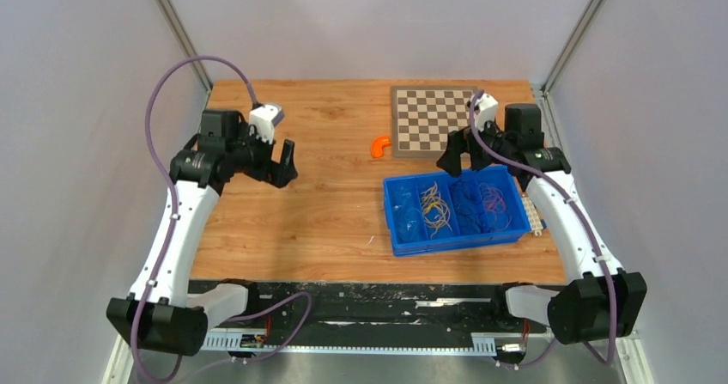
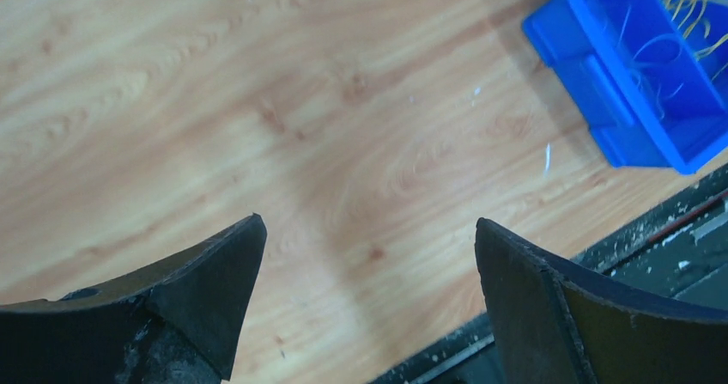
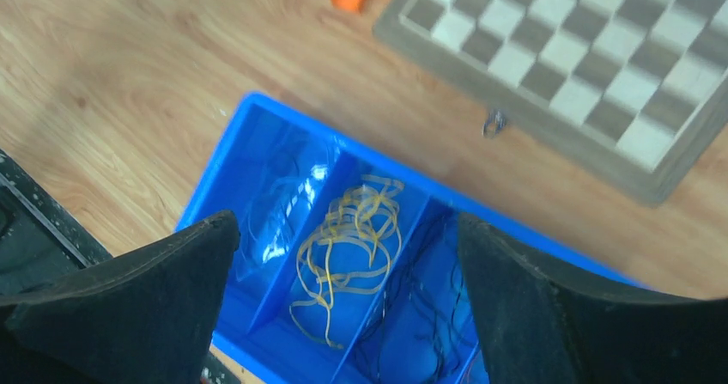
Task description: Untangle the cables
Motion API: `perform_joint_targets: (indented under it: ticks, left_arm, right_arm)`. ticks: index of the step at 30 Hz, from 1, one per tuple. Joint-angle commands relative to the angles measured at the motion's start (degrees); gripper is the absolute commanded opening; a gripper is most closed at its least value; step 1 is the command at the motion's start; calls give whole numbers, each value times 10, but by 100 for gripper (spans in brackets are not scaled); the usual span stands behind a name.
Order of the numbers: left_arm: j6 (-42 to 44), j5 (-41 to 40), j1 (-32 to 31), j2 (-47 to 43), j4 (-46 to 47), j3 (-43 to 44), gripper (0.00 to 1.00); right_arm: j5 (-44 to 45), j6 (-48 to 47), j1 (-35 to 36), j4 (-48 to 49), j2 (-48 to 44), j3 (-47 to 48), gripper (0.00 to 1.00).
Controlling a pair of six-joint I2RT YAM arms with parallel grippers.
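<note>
— The left gripper (image 1: 284, 162), how does it stand?

— Jaws spread wide, nothing between them, hanging over bare table (image 1: 300, 216). Its arm rises from the near left corner and bends at the elbow, and the wrist turns right and downward.

— And further right?

— An orange curved piece (image 1: 379, 146) lies just beside the chessboard (image 1: 433, 118). Nearer sits the blue tray (image 1: 455, 241), split into four compartments. All the cables lie inside it: pale bluish cables (image 1: 408, 216) leftmost, then yellow cables (image 1: 436, 208), dark cables (image 1: 468, 197), and reddish cables (image 1: 496, 202) rightmost.

— The right gripper (image 1: 468, 156)?

— Also gaping and empty, poised above the tray's far rim, between tray and chessboard. Its arm reaches from the near right corner along the table's right edge, wrist turned left.
</note>
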Motion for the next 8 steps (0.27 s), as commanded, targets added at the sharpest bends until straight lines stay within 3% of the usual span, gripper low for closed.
perform_joint_targets:
  ticks: [1, 8]
  left_arm:
    - [-35, -54, -10, -65, 4, -69, 100]
    - [-66, -68, -10, -100, 14, -122, 100]
  right_arm:
    - [47, 28, 0, 49, -56, -69, 100]
    - [38, 41, -21, 48, -106, -105, 100]
